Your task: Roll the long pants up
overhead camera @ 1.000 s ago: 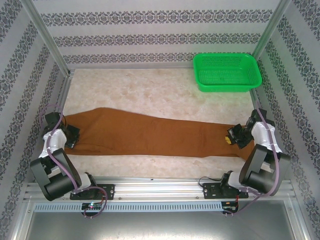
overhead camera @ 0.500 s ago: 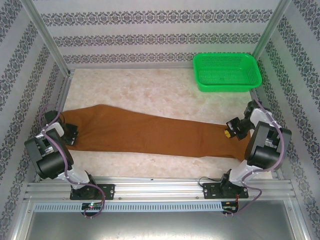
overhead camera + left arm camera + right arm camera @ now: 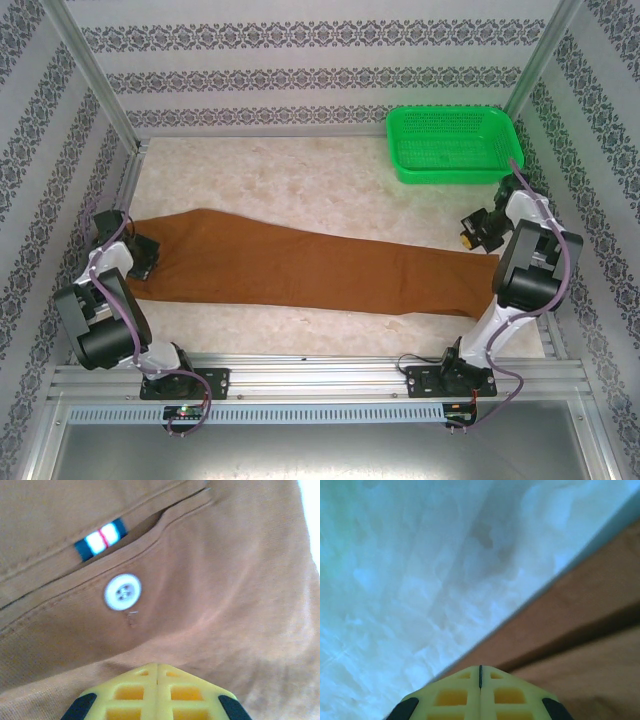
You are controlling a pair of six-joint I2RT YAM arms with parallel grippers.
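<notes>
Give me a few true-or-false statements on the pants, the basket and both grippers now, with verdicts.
The long pants lie unrolled, flat across the table. True.
The pants are in the basket. False: the green basket stands at the far right corner, apart from them.
The left gripper and the right gripper are both shut. True.
The left gripper is at the leg hems. False: it is at the waist end, near a white button.

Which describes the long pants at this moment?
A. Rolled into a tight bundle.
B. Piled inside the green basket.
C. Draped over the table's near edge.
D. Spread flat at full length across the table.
D: the long pants lie flat and unrolled across the table, well apart from the green basket at the far right.
</notes>
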